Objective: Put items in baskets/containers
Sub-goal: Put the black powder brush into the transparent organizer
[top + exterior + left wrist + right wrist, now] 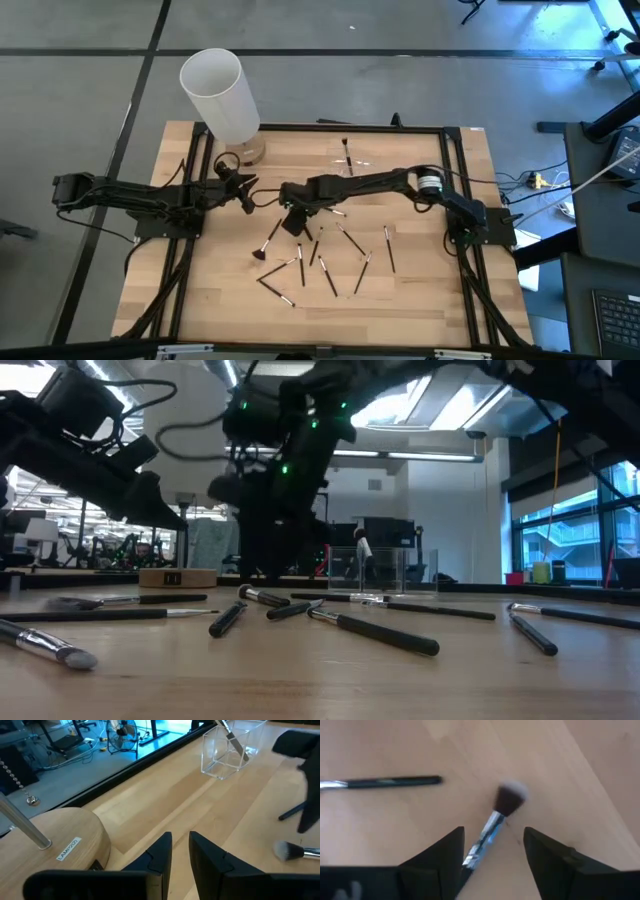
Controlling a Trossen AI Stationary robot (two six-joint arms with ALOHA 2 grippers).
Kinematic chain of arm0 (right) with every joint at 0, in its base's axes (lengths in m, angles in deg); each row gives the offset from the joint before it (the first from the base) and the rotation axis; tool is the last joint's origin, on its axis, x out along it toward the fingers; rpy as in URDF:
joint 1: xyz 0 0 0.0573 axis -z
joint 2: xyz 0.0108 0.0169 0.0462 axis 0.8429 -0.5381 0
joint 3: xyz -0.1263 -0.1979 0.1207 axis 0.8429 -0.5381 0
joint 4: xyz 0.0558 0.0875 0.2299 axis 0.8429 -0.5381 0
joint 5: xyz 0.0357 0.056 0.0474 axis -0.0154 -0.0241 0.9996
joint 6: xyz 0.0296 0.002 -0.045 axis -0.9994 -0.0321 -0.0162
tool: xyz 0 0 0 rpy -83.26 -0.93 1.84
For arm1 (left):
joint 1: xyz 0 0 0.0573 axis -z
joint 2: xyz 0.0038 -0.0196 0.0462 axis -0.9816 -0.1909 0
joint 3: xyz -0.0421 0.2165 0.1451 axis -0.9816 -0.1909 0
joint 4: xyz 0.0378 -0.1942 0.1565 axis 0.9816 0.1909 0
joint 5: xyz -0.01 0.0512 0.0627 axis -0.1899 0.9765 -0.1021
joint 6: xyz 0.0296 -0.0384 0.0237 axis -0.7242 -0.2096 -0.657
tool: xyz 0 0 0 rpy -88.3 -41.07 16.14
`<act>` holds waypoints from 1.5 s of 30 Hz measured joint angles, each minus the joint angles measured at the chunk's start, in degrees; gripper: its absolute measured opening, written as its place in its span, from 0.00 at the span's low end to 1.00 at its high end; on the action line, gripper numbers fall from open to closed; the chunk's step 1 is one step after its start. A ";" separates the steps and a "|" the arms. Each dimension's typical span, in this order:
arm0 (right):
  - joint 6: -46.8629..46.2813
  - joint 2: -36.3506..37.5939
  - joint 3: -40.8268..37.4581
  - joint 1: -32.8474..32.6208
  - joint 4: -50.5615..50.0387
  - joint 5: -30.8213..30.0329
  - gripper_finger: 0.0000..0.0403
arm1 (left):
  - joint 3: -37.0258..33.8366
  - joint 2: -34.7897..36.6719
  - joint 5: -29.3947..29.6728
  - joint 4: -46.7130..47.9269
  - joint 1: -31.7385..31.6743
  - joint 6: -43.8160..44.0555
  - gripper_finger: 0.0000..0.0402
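tall white paper cylinder (220, 93) standing at far-left table corner, small round brownish wooden lamp base just under it, light wood table (420, 290)

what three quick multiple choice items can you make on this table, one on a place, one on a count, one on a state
1. Where does the clear organizer stand?
A. near the table's far edge
B. among the scattered brushes at the near edge
C. under the left arm

2. How many brushes stand in the clear organizer?
A. none
B. one
C. five

3. How does the right pincer stand?
A. shut on a brush
B. open, with a brush between its fingers
C. open, inside the white cylinder

Answers:
1. A: the high view shows it by the far edge, beyond the right arm.
2. B: the left wrist view shows a single upright brush leaning inside it.
3. B: the right wrist view shows its fingers spread on either side of the fluffy-headed brush lying on the table.

The left pincer waits near the white cylinder.
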 joint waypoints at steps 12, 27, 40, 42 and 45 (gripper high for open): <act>0.62 -2.93 0.45 0.24 -1.46 0.08 0.36 | 0.00 0.00 0.93 -1.26 0.00 -1.04 0.16; 0.22 -1.95 -0.02 0.31 -0.71 -1.08 0.11 | -0.02 0.00 2.97 -13.87 0.00 -10.80 0.16; 2.15 9.27 -0.04 3.31 -1.02 -6.28 0.11 | -0.02 0.00 2.74 -16.84 0.00 -14.97 0.16; 2.33 12.21 -0.60 4.01 -1.89 -10.18 0.12 | -0.02 0.01 2.69 -16.84 0.00 -14.98 0.16; 2.56 17.68 -4.88 5.03 -1.52 -15.74 0.16 | -0.02 0.02 2.05 -16.73 0.00 -14.92 0.15</act>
